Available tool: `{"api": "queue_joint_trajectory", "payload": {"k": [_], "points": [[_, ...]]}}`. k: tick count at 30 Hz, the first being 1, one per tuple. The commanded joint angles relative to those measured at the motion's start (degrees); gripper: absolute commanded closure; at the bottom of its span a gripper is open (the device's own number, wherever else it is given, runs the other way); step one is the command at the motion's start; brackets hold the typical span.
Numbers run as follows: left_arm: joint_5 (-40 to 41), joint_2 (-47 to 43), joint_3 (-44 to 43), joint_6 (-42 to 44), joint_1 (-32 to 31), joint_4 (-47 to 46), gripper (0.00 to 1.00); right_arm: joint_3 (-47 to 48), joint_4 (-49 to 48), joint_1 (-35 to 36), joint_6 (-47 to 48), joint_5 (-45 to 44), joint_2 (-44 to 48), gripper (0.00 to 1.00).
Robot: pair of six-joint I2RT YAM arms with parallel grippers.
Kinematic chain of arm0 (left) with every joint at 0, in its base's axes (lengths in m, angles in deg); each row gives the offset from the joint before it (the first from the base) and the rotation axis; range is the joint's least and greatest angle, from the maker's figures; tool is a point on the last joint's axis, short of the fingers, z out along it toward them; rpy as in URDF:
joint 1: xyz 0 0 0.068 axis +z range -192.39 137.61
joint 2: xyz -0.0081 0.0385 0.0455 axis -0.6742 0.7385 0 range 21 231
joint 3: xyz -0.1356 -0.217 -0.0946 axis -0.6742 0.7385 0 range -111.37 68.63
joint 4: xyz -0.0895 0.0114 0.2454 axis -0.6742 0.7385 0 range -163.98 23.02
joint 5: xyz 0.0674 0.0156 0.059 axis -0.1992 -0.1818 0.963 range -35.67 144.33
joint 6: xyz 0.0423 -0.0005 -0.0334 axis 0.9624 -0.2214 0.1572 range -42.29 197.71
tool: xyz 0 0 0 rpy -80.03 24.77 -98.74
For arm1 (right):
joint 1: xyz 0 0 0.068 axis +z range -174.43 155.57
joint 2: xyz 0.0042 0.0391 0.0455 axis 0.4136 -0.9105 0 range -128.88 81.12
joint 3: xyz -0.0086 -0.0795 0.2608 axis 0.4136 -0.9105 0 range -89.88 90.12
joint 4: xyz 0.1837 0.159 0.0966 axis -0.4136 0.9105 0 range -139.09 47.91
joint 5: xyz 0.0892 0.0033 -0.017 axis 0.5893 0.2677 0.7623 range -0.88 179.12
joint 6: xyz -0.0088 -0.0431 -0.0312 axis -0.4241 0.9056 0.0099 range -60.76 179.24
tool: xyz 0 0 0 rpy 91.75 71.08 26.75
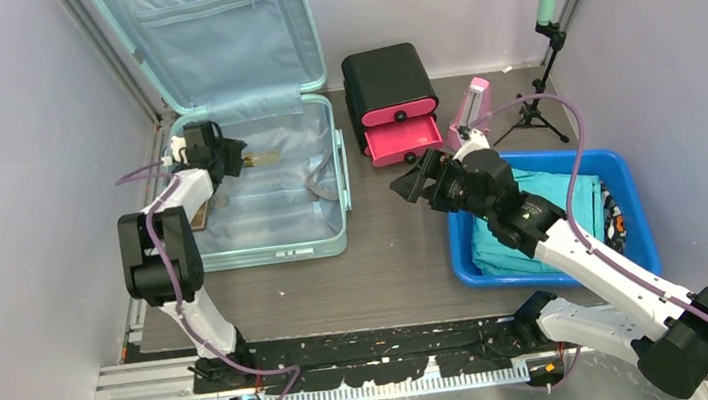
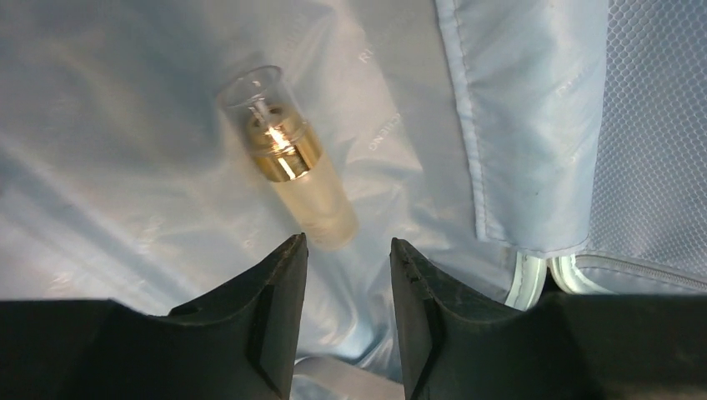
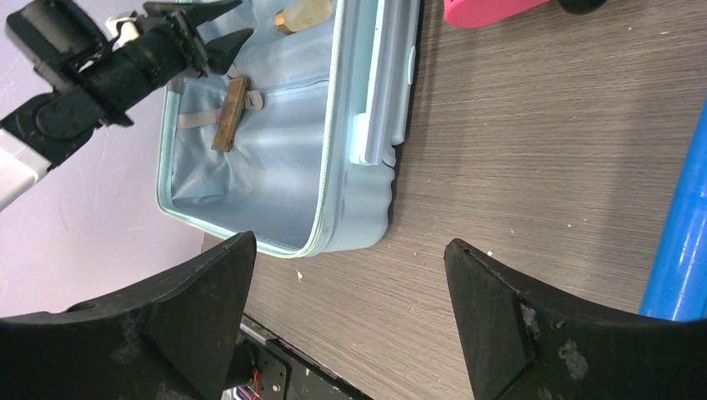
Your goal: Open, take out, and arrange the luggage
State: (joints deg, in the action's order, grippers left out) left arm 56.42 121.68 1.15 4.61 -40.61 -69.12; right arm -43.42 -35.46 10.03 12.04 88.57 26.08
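Luggage [image 1: 342, 193] seen from overhead lies open at the far left of the desk [image 1: 388, 267], its lid propped upright against the back wall. Inside its lower half the left gripper [image 1: 243, 159] points at a small perfume bottle [image 1: 263, 157], and a brown wooden piece [image 1: 199, 216] lies nearer the shell's left wall. To the right of the luggage the right gripper [image 1: 413, 178] hangs spread and empty, between it and a blue tub [image 1: 634, 218]. The left wrist camera shows the left gripper [image 2: 346, 246] with jaws parted and nothing between them. The perfume bottle [image 2: 292, 158] lies on its side on the lining [image 2: 125, 125] just beyond the tips. With its clear cap, gold collar and frosted body, it looks light, rigid, smooth and breakable, and likely to roll on the soft, slick fabric. The safest hold is probably across the frosted body below the collar, since the cap might pull off. The right wrist camera shows the right gripper [image 3: 348, 243] wide open above bare desk [image 3: 542, 125], with the luggage [image 3: 367, 150] beyond it. Its ribbed shell looks stiff enough to stay put.
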Motion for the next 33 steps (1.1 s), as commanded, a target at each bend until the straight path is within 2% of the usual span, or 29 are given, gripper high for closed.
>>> {"api": "queue_joint_trajectory", "payload": {"k": [1, 15, 33], "points": [[2.1, 4.3, -5.4, -3.6, -1.3, -3.5, 0.56, 0.0, -2.3, 0.4, 0.7, 2.5, 1.0, 0.11], [5.7, 9.9, -4.0, -7.7, -1.3, -3.4, 0.54, 2.3, -3.0, 0.4, 2.4, 2.8, -3.1, 0.1], [4.7, 20.4, -13.3, -9.1, -1.3, -2.0, 0.52, 2.7, -4.2, 0.5, 0.7, 2.1, -5.6, 0.1]]}}
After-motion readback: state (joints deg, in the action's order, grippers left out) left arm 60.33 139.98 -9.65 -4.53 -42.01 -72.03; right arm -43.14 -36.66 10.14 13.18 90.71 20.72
